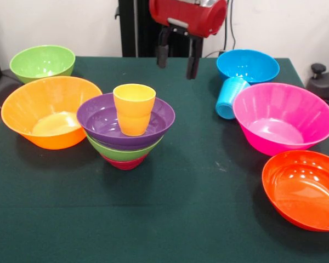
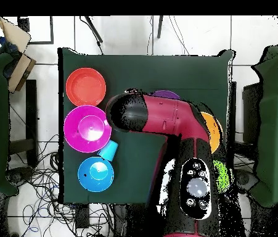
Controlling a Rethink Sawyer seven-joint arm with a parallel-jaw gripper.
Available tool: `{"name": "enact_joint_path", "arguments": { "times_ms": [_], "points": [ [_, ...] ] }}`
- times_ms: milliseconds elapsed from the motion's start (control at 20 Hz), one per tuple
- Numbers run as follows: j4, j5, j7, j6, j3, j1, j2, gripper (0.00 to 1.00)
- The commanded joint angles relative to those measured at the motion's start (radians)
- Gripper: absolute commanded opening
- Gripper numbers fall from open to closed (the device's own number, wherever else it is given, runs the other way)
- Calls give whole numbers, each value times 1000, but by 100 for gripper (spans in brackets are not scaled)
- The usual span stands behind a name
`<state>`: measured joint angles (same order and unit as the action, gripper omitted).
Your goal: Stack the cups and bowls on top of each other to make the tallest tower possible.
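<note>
The green table point(image 1: 170, 219) carried everything, and above its far edge hung the red and black arm point(image 2: 166, 117), which in the overhead view hid most of the middle of the table. The pink bowl point(image 1: 283, 116) sat near the right edge in the front view, upright and empty, with the red-orange bowl point(image 1: 304, 188) just in front of it towards the near right corner. The large orange bowl point(image 1: 50, 111) sat by the left edge, and a green bowl point(image 1: 42, 62) stood behind it at the far left corner. The blue bowl point(image 1: 247, 65) stood near the far right corner, and the light blue cup point(image 1: 228, 97) lay on its side between that bowl and the pink one, touching or nearly touching both. The tower point(image 1: 126, 131) stood left of the middle, just beside the orange bowl: a small crimson bowl point(image 1: 124, 163) at the bottom, a second green bowl point(image 1: 123, 150) in it, the purple bowl point(image 1: 104, 118) in that, and the yellow-orange cup point(image 1: 134, 108) upright inside on top. The gripper point(image 1: 178, 57) hung empty above the far middle of the table, its two fingers point(image 1: 163, 53) apart.
</note>
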<state>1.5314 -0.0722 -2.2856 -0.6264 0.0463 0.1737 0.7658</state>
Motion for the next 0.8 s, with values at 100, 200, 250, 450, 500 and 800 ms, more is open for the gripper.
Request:
{"name": "enact_joint_path", "arguments": {
  "times_ms": [100,200,250,450,500,800],
  "points": [
    [76,28,-90,-127,-16,-23,5,100],
    [95,32,-88,-129,-11,-26,20,100],
    [103,34,-86,-129,-8,-26,27,100],
    [138,44,-100,-109,-3,-33,41,100],
    [133,46,-111,-105,1,-37,35,100],
    [195,60,-169,-33,29,-99,30,100]
  ]
}}
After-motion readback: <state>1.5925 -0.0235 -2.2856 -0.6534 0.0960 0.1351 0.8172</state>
